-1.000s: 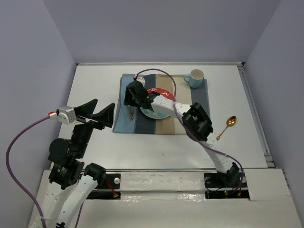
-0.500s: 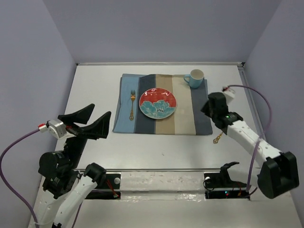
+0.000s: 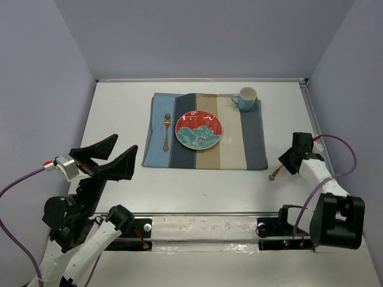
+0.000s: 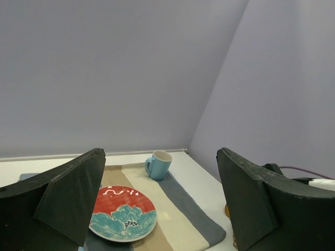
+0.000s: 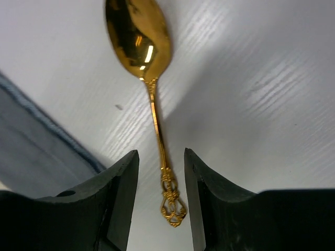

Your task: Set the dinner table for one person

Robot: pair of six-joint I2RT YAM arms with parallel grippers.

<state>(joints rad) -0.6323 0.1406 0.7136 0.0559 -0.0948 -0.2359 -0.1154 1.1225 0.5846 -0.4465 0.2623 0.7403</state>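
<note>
A gold spoon (image 5: 152,99) lies on the white dinner table (image 3: 203,185), just right of the striped placemat (image 3: 233,149). My right gripper (image 5: 161,178) is open and low over the spoon, one finger (image 5: 120,193) on each side of the ornate handle end, not touching it. In the top view the right gripper (image 3: 288,161) hides the bowl and only the spoon's handle tip (image 3: 274,174) shows. A red and teal plate (image 3: 198,131), a gold fork (image 3: 166,133) and a blue mug (image 3: 245,98) sit on the placemat. My left gripper (image 3: 111,158) is open, empty and raised at the left.
The left wrist view shows the plate (image 4: 123,219), the mug (image 4: 158,164) and the placemat (image 4: 178,209) ahead. Grey walls close the table's far and side edges. A raised strip (image 3: 320,137) runs along the table's right edge near my right arm.
My right arm swung from the fork, left of the plate, across to the right and came down over the spoon. The left arm pulled back a little. The spoon has not moved.
</note>
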